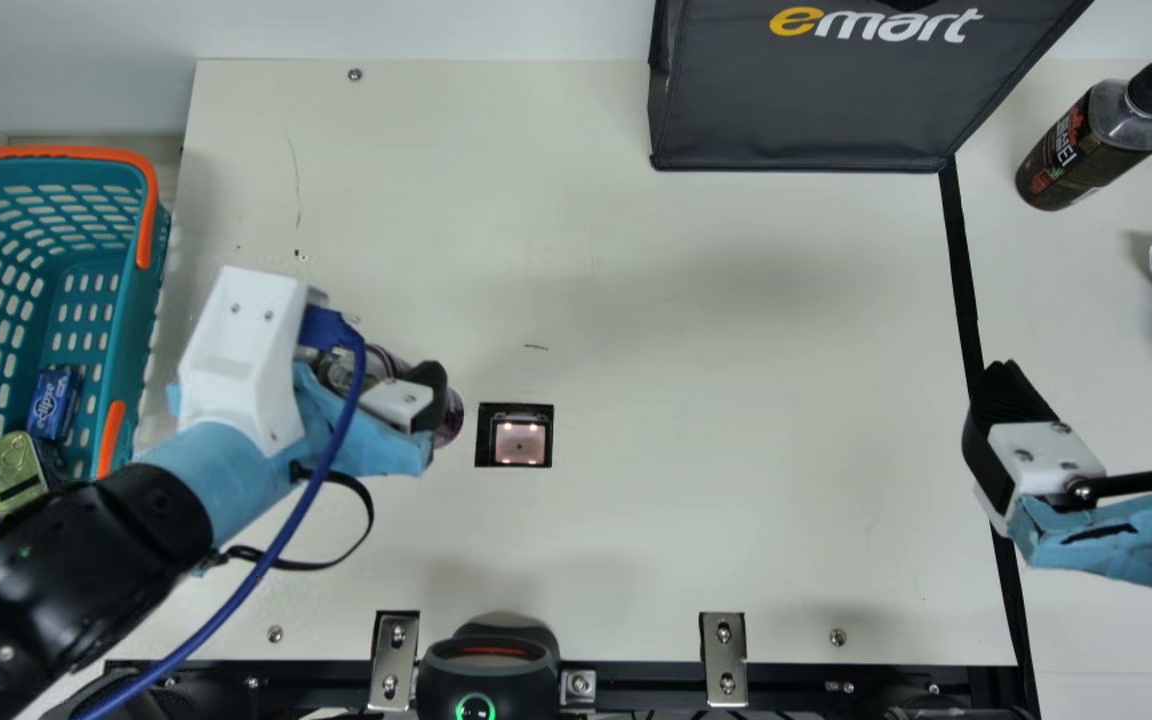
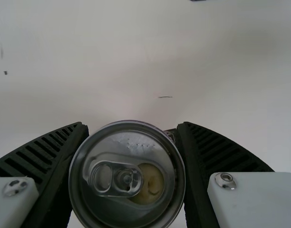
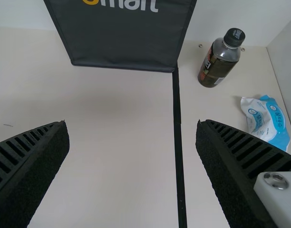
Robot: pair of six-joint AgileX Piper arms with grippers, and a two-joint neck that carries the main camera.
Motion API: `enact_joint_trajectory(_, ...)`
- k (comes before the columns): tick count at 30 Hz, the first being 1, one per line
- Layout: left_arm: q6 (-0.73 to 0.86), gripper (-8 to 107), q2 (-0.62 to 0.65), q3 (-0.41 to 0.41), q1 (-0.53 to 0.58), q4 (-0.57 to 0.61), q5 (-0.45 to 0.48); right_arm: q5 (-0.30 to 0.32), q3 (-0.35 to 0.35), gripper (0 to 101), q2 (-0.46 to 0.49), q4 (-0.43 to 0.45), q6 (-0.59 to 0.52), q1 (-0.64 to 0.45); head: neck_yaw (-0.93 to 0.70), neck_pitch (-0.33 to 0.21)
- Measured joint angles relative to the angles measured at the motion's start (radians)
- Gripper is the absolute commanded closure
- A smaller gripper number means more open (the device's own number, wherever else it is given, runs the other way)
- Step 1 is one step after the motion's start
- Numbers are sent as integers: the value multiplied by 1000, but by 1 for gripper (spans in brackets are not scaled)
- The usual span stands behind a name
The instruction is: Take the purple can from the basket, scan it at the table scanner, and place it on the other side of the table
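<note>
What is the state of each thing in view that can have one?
Purple can: held, tab lying flat.
Left gripper: closed on the can.
Right gripper: open, empty.
Table scanner: lit.
Dark device: green light on.
Basket: holding small items.
Bottle: upright, cap on.
Black bag: standing upright.
Packet: lying down.

Main view overhead, facing down; wrist views nearer; main, right share bag (image 1: 796, 105)

The main view's edges cut off the basket (image 1: 139, 310) and bag (image 1: 796, 105).
</note>
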State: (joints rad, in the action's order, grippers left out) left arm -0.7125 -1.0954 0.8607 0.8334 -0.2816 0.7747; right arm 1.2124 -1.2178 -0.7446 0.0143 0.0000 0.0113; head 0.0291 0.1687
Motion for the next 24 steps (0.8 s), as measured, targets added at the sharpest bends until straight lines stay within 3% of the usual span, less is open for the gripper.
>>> enact_joint_trajectory(15,-140,107,-92,25,172,-80,-10,0,0,6,0,0,0,0,0,0)
enact_joint_trajectory(24,-243,107,-145,45,242,-160,32,0,0,6,0,0,0,0,0,-2)
